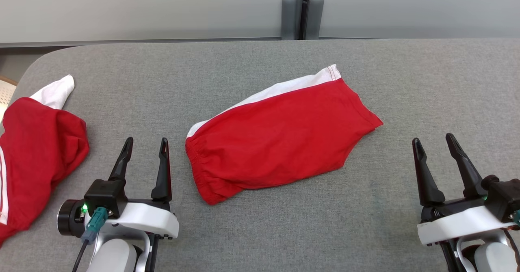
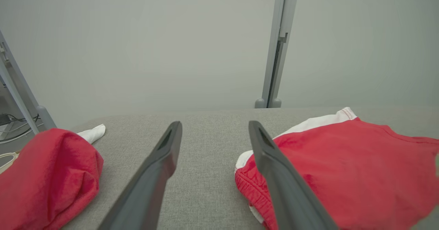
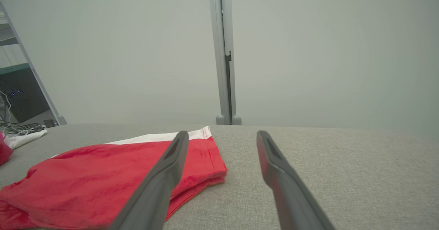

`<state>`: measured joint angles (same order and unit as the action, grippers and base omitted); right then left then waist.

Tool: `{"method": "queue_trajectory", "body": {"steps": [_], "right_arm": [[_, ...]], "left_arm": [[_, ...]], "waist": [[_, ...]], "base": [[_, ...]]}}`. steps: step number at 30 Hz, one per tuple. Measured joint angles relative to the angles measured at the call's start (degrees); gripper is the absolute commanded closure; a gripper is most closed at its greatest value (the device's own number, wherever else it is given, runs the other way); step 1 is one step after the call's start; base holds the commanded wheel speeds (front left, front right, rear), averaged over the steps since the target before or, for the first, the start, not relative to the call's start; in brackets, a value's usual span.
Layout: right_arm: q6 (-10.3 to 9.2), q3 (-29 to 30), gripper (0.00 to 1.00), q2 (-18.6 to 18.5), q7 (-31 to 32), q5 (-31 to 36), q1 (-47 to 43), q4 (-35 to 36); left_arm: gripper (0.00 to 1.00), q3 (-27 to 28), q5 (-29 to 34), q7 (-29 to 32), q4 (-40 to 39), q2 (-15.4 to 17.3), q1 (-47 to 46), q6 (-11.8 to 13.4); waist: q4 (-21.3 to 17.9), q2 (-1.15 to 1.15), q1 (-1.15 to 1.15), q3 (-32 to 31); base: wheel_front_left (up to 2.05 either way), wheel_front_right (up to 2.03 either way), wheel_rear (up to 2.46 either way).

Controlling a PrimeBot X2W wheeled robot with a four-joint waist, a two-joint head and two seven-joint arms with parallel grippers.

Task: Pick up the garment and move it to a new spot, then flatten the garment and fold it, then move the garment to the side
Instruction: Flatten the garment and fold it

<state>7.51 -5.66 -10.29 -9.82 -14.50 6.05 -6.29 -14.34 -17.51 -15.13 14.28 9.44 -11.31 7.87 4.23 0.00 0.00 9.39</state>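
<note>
- The red shorts (image 1: 280,136) lie flat in the middle of the grey table (image 1: 260,231). A white strip runs along their far edge.
- The left gripper (image 1: 146,140) sits just beside the stretchy waist end of the shorts. Its two fingers are spread wide and hold nothing.
- The right gripper (image 1: 433,139) is near the other end, not touching. Its fingers are wide apart too, with nothing in them.
- Another red and white cloth (image 1: 36,158) lies at the table's left edge.
</note>
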Motion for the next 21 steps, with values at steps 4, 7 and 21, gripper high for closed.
{"method": "queue_trajectory", "body": {"steps": [4, 7, 21], "right_arm": [[0.00, 0.81, 0.00, 0.25, 1.14, 0.44, -0.88, 1.47], [0.00, 0.96, 0.00, 0.49, 1.64, 0.60, -1.24, 2.05], [0.00, 1.72, 0.00, 0.85, 2.27, 0.86, -1.32, 2.52]], "left_arm": [[0.00, 0.09, 0.38, 0.00, 0.19, -0.12, 0.41, -0.48], [0.00, 0.23, 0.38, 0.00, 0.36, -0.16, 0.41, -0.74], [0.00, 0.32, 0.91, 0.00, 0.78, -0.63, 0.26, -1.34]], "waist": [[-0.07, 0.00, 0.00, -0.08], [-0.12, 0.00, 0.00, -0.10], [0.04, 0.00, 0.00, 0.53]], "base": [[0.00, 0.00, 0.00], [0.00, 0.00, 0.00], [0.00, 0.00, 0.00]]}}
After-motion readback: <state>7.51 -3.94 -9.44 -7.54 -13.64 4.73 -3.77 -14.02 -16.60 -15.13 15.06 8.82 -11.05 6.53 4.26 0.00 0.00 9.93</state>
